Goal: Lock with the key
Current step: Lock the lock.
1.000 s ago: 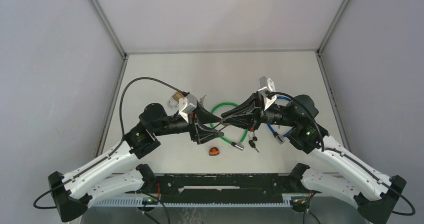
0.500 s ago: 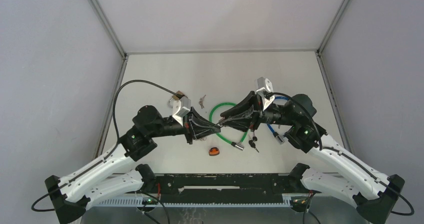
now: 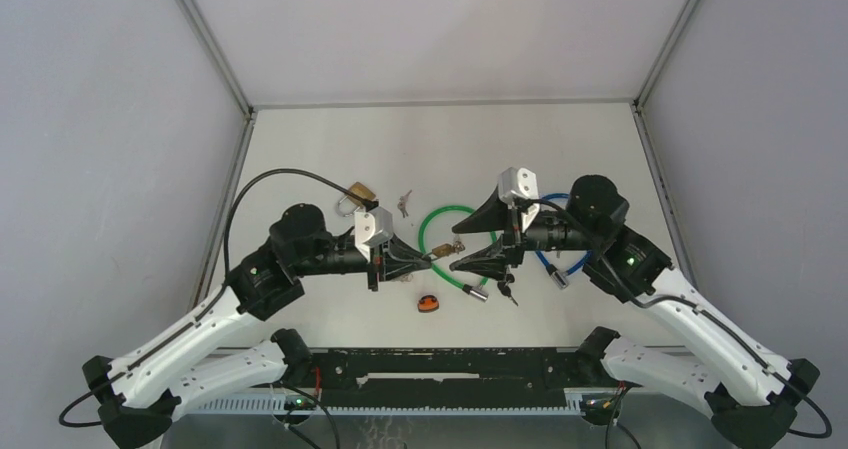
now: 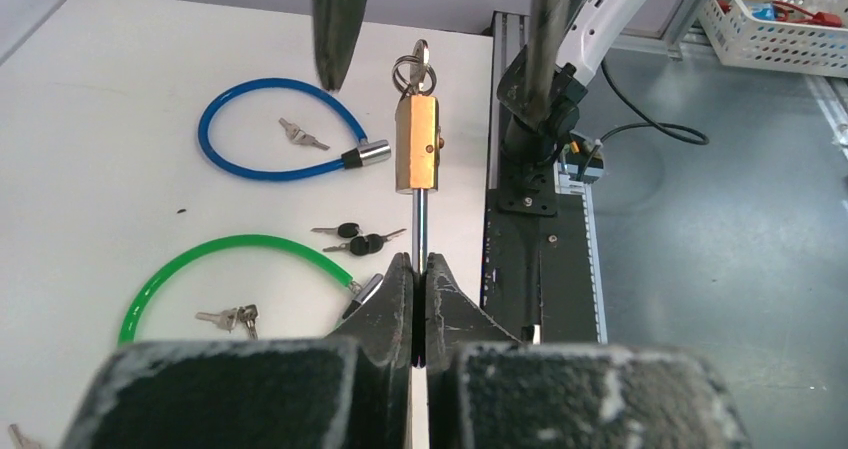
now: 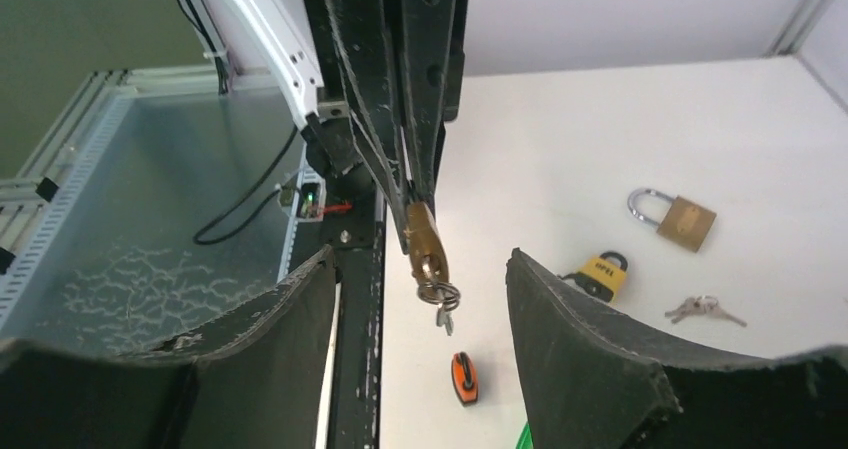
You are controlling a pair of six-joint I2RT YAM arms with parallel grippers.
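Left pincer [image 4: 418, 265] clamps the shackle [image 4: 421, 224] of the brass padlock [image 4: 417, 144], held aloft between the arms, key [image 4: 413, 69] in its keyway. Right pincer [image 5: 418, 267] gapes wide around the key. We judge a skewed closing could twist the shackle loose.

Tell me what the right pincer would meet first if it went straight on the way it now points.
Probably the key ring on the brass padlock, which the left pincer holds by its shackle. It sits midway ahead of the open right pincer, though depth is unclear.
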